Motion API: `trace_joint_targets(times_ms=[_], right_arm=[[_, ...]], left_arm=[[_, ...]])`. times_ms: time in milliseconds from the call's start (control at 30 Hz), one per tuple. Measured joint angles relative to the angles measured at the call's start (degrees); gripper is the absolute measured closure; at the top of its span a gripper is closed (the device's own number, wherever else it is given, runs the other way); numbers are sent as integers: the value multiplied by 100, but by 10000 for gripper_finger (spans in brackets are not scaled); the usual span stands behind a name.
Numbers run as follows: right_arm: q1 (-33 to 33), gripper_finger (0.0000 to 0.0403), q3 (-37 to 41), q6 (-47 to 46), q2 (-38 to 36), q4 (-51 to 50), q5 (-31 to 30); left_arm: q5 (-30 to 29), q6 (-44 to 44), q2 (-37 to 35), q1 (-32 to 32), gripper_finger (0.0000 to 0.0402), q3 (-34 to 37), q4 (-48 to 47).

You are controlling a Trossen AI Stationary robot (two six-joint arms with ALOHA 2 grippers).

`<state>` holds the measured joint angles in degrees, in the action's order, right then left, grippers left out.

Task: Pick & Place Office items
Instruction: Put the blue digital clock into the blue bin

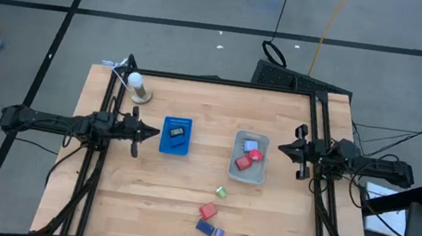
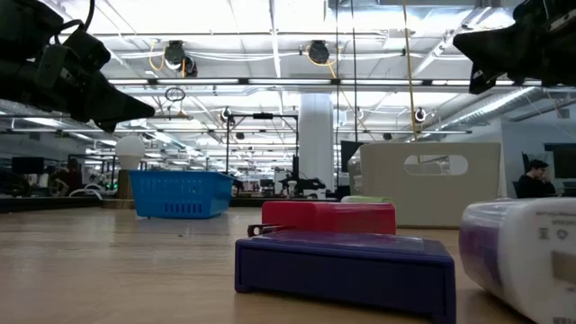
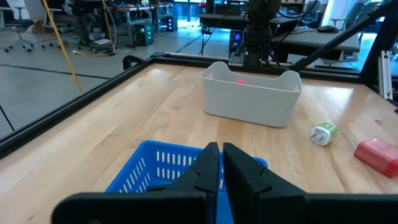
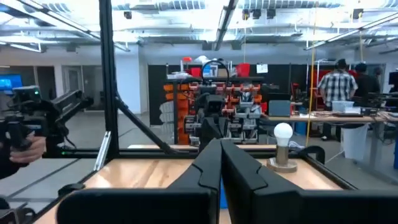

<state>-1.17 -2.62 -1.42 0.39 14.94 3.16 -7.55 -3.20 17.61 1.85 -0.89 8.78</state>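
- The left gripper point(image 1: 154, 133) is being held closed and empty beside the blue basket point(image 1: 176, 136).
- The right gripper point(image 1: 281, 148), closed, is being held beside the grey bin point(image 1: 250, 157), where red point(image 1: 243, 162) and pale blue point(image 1: 250, 145) pieces are lying.
- Green point(image 1: 221, 192), red point(image 1: 207, 211) and blue point(image 1: 205, 228) pieces are being left on the near table point(image 1: 137, 197).

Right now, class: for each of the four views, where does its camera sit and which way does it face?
High: overhead, straight down; both arms, wooden table.
Low: table height, looking level past the dark blue block; arms above.
Left wrist: faces the grey plastic bin; left gripper shut.
Right wrist: faces the white bulb; right gripper shut.
Shared: blue slotted tray, high and low.
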Motion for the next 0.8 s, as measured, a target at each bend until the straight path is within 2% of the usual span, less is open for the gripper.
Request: trace_joint_targets(times_ms=[800], right_arm=[[2,402,176,101,10,-408,-9]], left_arm=[[-2,-131,0,0,376,0,-9]])
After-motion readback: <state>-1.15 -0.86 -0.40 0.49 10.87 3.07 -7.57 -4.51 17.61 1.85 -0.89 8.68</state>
